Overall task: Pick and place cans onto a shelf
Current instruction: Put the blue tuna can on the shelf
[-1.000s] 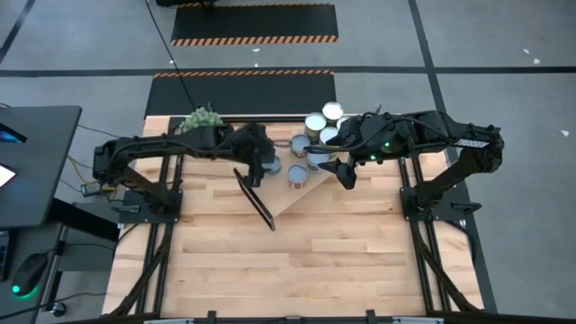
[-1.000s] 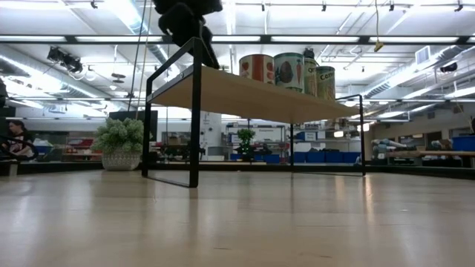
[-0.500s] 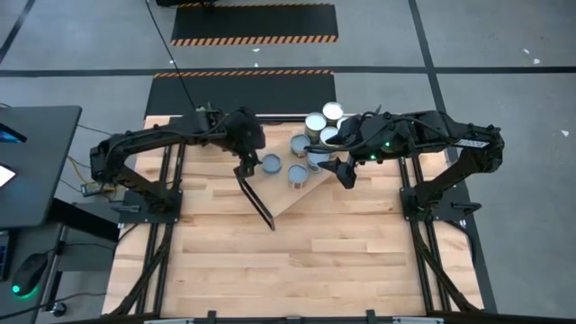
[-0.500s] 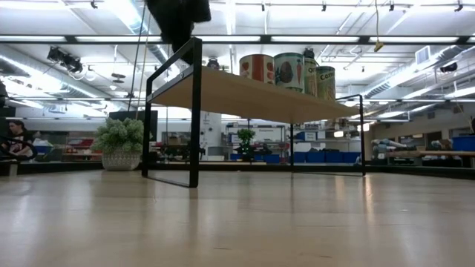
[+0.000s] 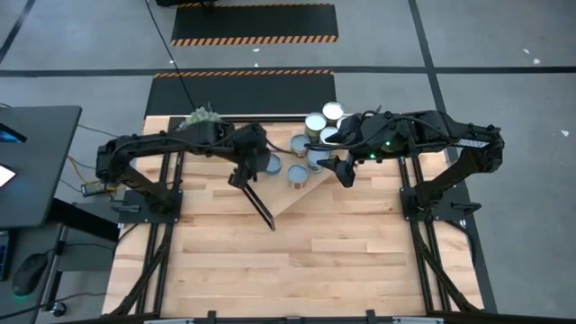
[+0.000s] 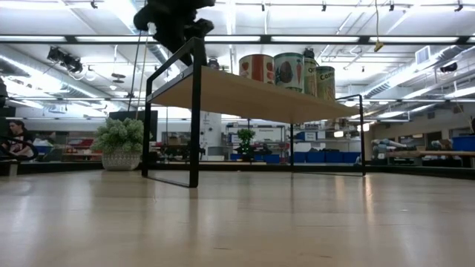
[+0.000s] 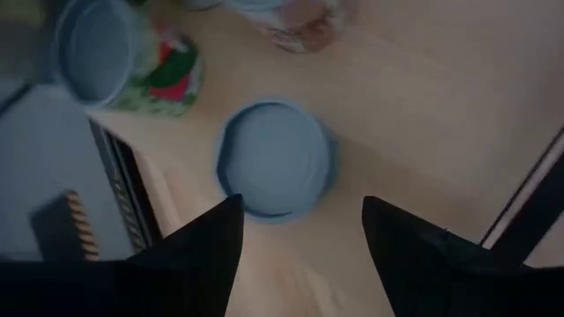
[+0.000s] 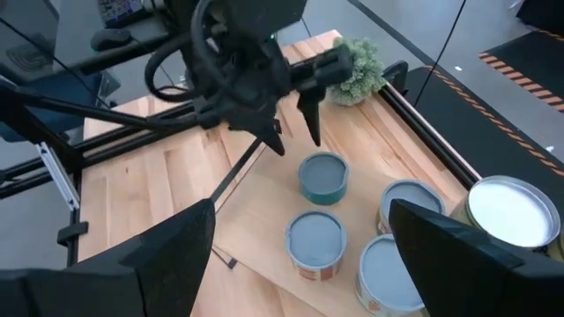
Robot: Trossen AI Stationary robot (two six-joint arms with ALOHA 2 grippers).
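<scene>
Several cans stand on the shelf (image 5: 292, 196), a light wood board lying slantwise at the table's far middle. The leftmost can (image 5: 268, 164), with a grey-blue top, also shows in the left wrist view (image 7: 276, 158) and the right wrist view (image 8: 323, 176). My left gripper (image 5: 245, 171) hovers open just left of and above it, its fingers (image 8: 313, 123) clear of the top. My right gripper (image 5: 344, 173) hangs open above the shelf's right part, with nothing between its fingers. In the low view four cans (image 6: 288, 72) stand in a row on the shelf board (image 6: 245, 93).
A spiky green plant ball (image 5: 202, 117) sits at the table's far left corner, behind my left arm. The shelf's black end frame (image 5: 256, 198) juts toward the table's middle. The near half of the tabletop (image 5: 297, 270) is bare wood. A dark desk (image 5: 36, 162) stands left of the table.
My left gripper has drawn off the leftmost can toward the table's left, rolling its wrist as it went. The can, covered by the gripper a second ago, now stands mostly uncovered on the shelf. My right arm has kept still.
</scene>
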